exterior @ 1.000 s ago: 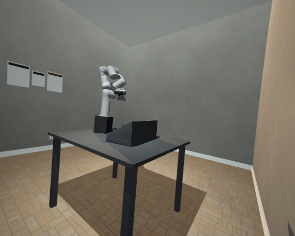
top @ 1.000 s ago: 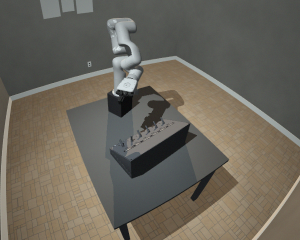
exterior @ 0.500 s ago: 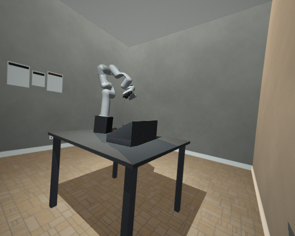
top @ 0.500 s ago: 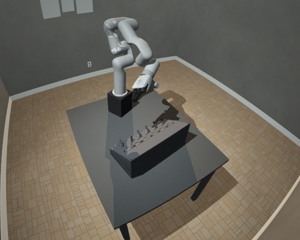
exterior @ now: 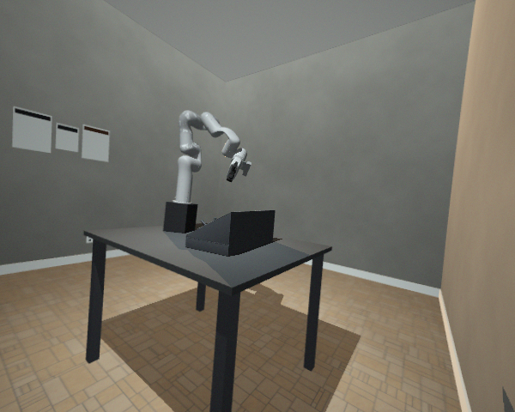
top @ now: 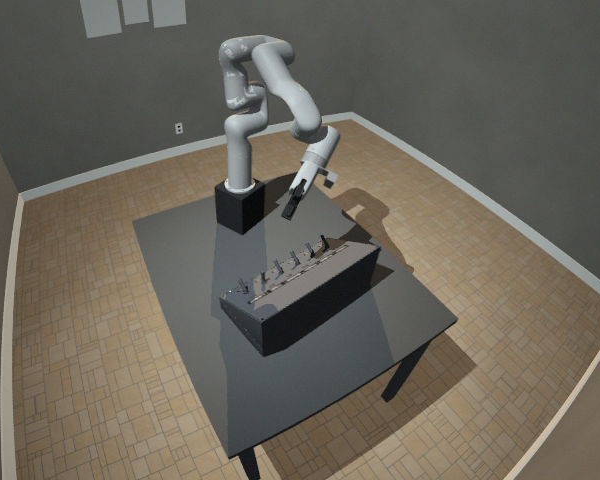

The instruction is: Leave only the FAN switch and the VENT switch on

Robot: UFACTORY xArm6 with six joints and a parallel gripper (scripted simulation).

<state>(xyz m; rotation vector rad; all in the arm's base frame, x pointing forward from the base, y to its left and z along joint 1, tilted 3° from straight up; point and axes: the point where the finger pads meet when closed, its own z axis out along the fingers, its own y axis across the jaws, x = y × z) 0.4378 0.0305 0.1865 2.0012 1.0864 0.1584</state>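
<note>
A dark wedge-shaped console (top: 303,294) lies on the dark table, set at an angle. Along its sloped top runs a row of several small toggle levers (top: 285,266), with a strip of labels below them too small to read. The lever at the far right end (top: 323,241) looks darker than the others. My gripper (top: 289,210) is shut and empty. It hangs in the air above and behind the right end of the lever row, pointing down toward the console, well apart from it. In the exterior view the gripper (exterior: 231,175) is high above the console (exterior: 233,231), whose levers are hidden there.
The arm's black base block (top: 240,204) stands on the table's back edge, left of the gripper. The table (top: 290,320) has open edges on all sides; the console sits near its middle.
</note>
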